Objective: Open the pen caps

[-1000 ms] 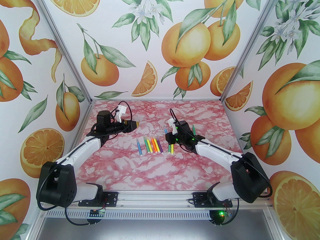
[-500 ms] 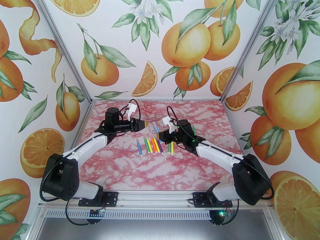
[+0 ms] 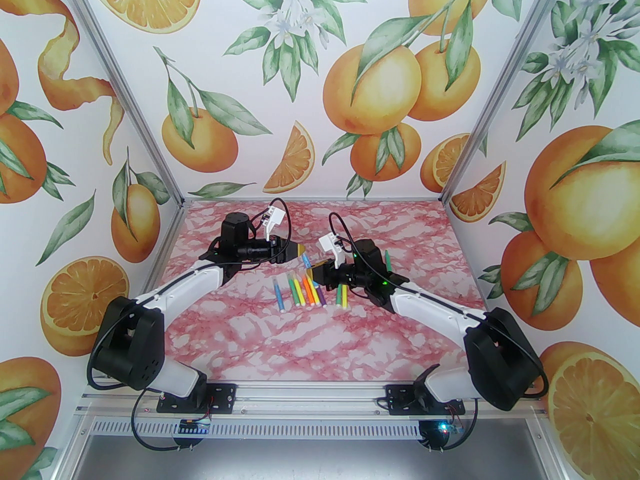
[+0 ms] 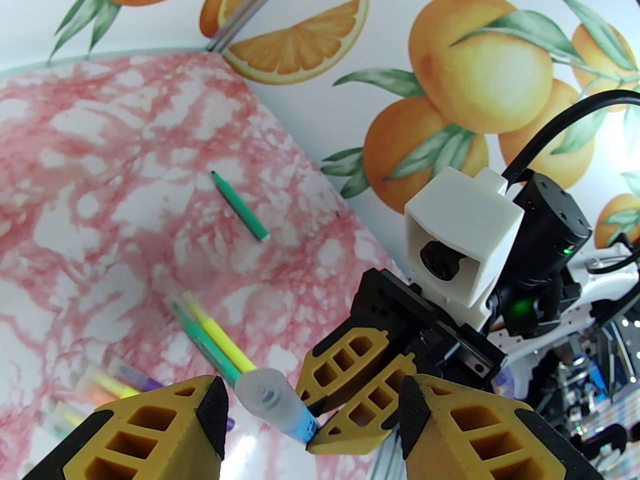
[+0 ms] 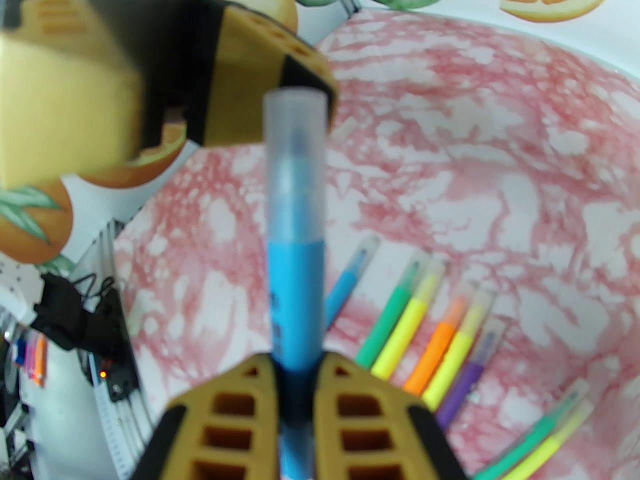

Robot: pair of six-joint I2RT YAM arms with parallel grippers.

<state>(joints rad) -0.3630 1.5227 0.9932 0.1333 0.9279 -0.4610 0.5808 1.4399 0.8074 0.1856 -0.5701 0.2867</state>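
Where the blue pen (image 5: 295, 293) sits: pinched by its barrel in the right gripper (image 5: 297, 363), standing up across the fingers, cap end toward the left gripper.
Right gripper: clamped tight on the blue barrel, holding it up off the table (image 3: 350, 328).
Cap (image 4: 267, 398): frosted, on the pen at the end farthest from the right gripper's fingers, and sitting in the gap of the left gripper (image 4: 312, 393).
Left gripper: jaws spread wide, one finger either side of the cap, gripping nothing. The cap is closer to one finger, and as far as I can tell neither pad touches it.
Axis: the pen's long axis runs roughly toward the left gripper but crosswise to the right fingers, so the grippers meet at an angle.
Nearer hand: left, easily. The cap is already between its fingers.
Next move (my guess): left squeezes the cap, then the two pull apart straight along the pen. A sideways tug would probably just lever the barrel in the right grip.
Risk: the cap is off-centre in the left jaws, so closing may shove the pen over first.
Other stuff: the row of pens (image 5: 440, 328) lies on the table below and beyond the right gripper's fingertips, well clear. One green pen (image 4: 239, 213) lies alone farther out past the left fingertips.
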